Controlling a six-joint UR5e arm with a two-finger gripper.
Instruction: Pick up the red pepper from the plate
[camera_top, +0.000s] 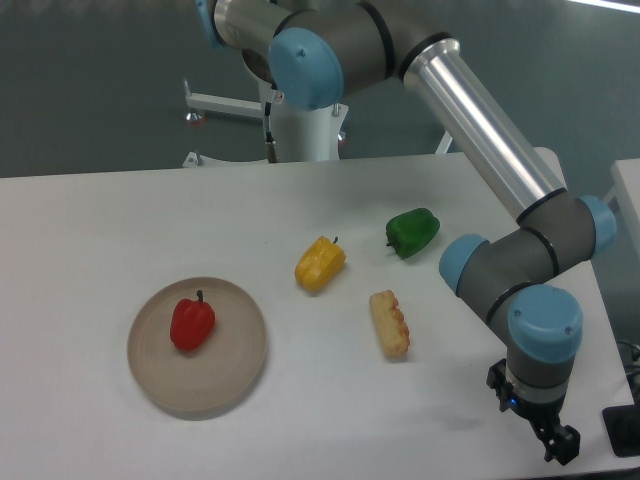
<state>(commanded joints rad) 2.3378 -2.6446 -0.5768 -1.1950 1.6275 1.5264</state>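
- The small glossy red pepper (192, 323) with a short dark stem lies on the round beige-tan plate (232, 375) in the lower left of the frame.
- The black two-finger gripper (555, 442) hangs at the lower right edge, well apart from the plate; it is released.
- Likely risk: a long sweep leftward could clip the pale corn-like piece (389, 322) or the yellow pepper (319, 263).
- Rounded glossy skin may slip from an off-centre pinch.
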